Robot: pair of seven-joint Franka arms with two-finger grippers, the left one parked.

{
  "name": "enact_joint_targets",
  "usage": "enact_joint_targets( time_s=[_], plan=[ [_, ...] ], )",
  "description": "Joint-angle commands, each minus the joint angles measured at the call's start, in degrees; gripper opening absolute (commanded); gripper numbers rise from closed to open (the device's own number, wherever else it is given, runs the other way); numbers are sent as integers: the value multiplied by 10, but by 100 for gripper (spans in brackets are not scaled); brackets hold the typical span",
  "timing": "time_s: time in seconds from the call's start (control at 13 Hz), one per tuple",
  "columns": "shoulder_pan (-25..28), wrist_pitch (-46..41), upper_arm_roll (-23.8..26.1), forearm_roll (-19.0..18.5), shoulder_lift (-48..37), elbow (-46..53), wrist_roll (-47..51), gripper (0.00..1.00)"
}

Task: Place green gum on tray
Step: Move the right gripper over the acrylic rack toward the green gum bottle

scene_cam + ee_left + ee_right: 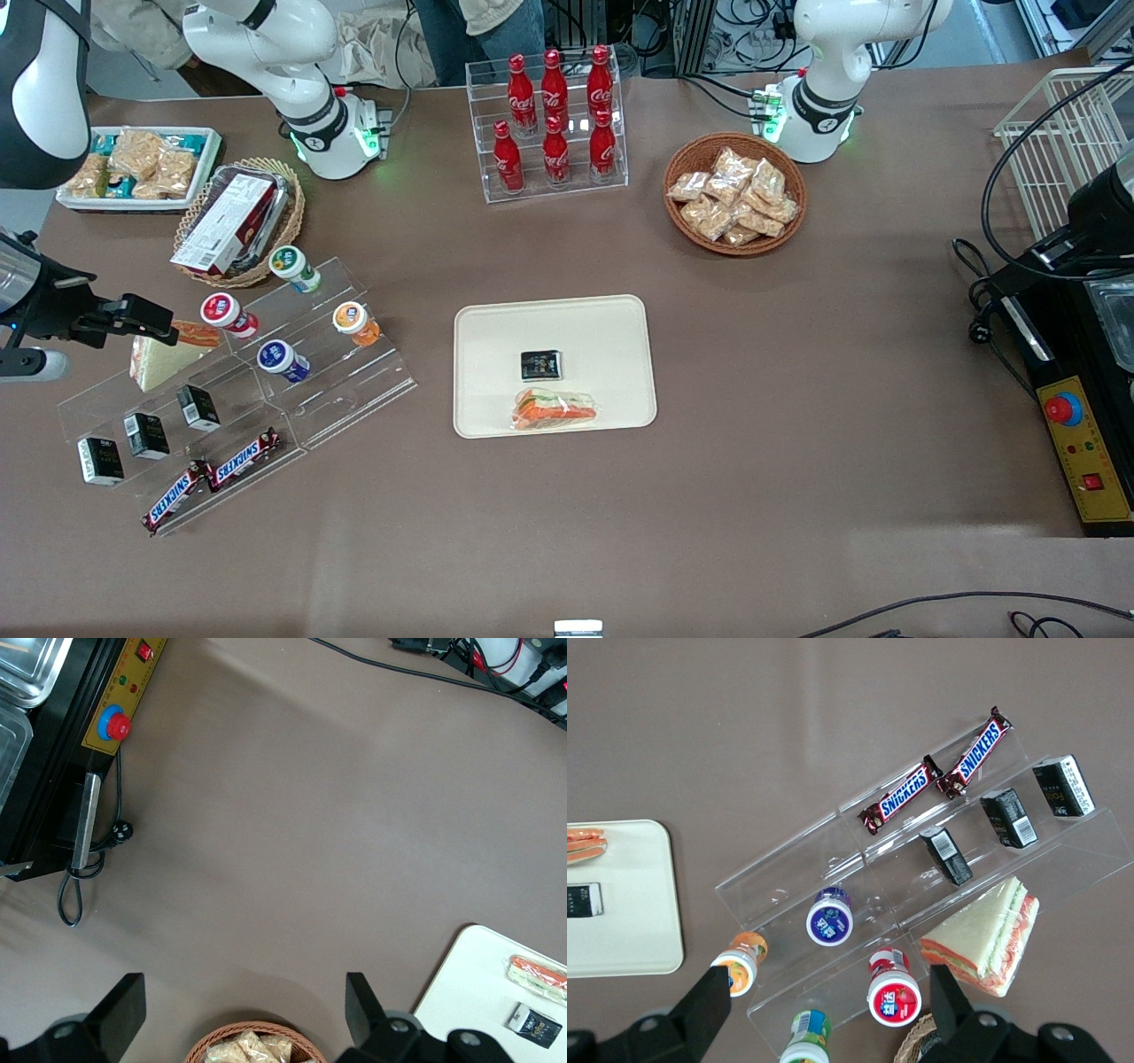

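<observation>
The green gum (294, 268) stands on the top step of a clear acrylic stand (354, 390), beside a red-lidded bottle (227, 314). It also shows in the right wrist view (806, 1036), between the two fingers and a little off their line. My right gripper (151, 321) hangs open and empty above the stand's end toward the working arm, apart from the gum. In the wrist view the gripper (828, 985) has its fingers spread wide. The cream tray (496, 354) lies mid-table, nearer the front camera than the cola rack, and holds a dark packet and a wrapped sandwich. The tray also shows in the wrist view (620, 904).
The stand also carries a blue-lidded bottle (281, 359), an orange-lidded bottle (354, 321), a sandwich (164, 359), small black cartons and Snickers bars (244, 461). A wicker basket with a box (232, 221) sits close to the green gum. A cola rack (554, 120) stands farther back.
</observation>
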Motion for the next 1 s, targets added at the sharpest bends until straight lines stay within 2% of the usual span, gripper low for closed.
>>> enact_joint_targets(
  time_s=[0.0, 0.31, 0.46, 0.92],
  plan=[
    [-3, 4, 3, -7, -2, 4, 3, 100],
    [7, 11, 5, -7, -20, -24, -2, 100],
    [21, 9, 5, -8, -42, -52, -39, 100],
    [33, 61, 5, -8, -162, -231, -50, 100]
  ],
)
